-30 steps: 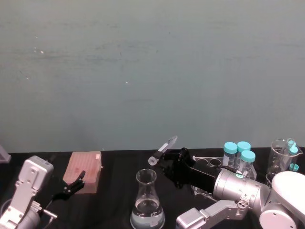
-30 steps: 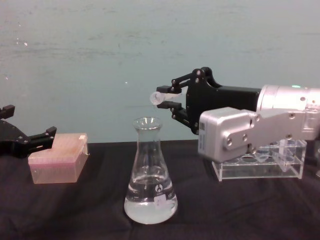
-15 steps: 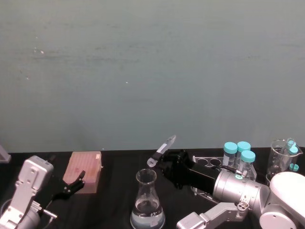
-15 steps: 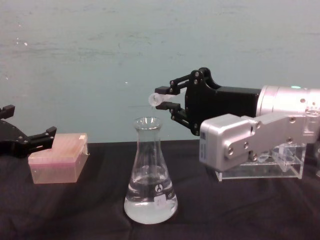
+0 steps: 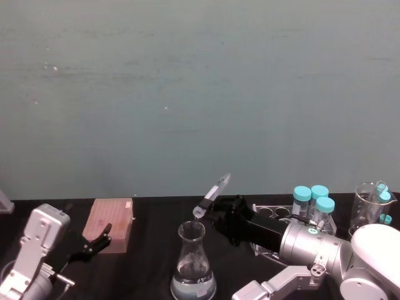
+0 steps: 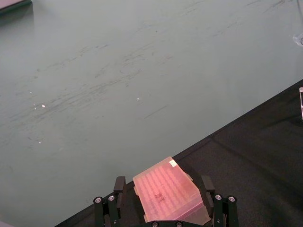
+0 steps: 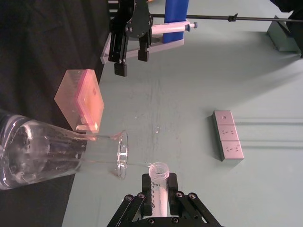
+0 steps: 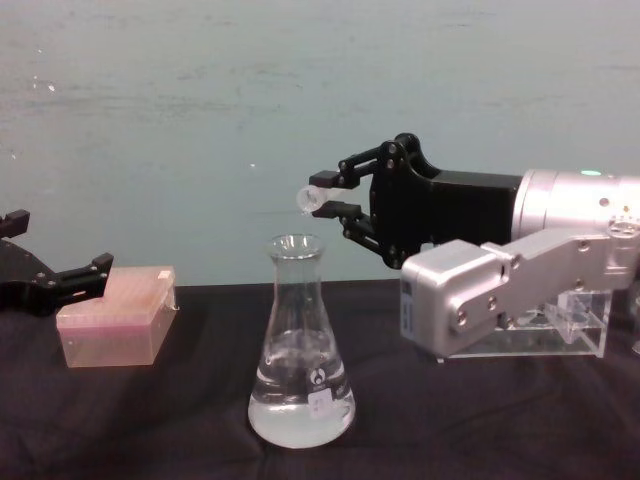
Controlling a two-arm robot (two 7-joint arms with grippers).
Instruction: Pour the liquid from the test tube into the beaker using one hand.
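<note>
The test tube [image 8: 312,198] is a thin clear tube, and my right gripper [image 8: 322,196] is shut on it. It is tilted with its open rim lowest, just above and slightly right of the beaker's mouth. In the head view the test tube [image 5: 211,195] slants up and away from the beaker [image 5: 193,262]. The beaker [image 8: 300,360] is a clear conical flask with clear liquid in its base, standing upright on the black table. In the right wrist view the tube's rim [image 7: 158,170] is close to the flask's lip [image 7: 122,153]. I cannot make out any liquid in the tube. My left gripper [image 5: 94,244] rests open at the far left.
A pink box [image 8: 115,315] lies on the table to the left, just ahead of the left gripper, and shows again as the pink box [image 6: 168,191]. A clear acrylic rack [image 8: 545,335] and teal-capped tubes [image 5: 312,200] stand to the right, behind the right arm.
My right gripper has shifted a little left with the test tube, bringing its rim nearer the flask's mouth, and the forearm has turned. The left arm has not moved.
</note>
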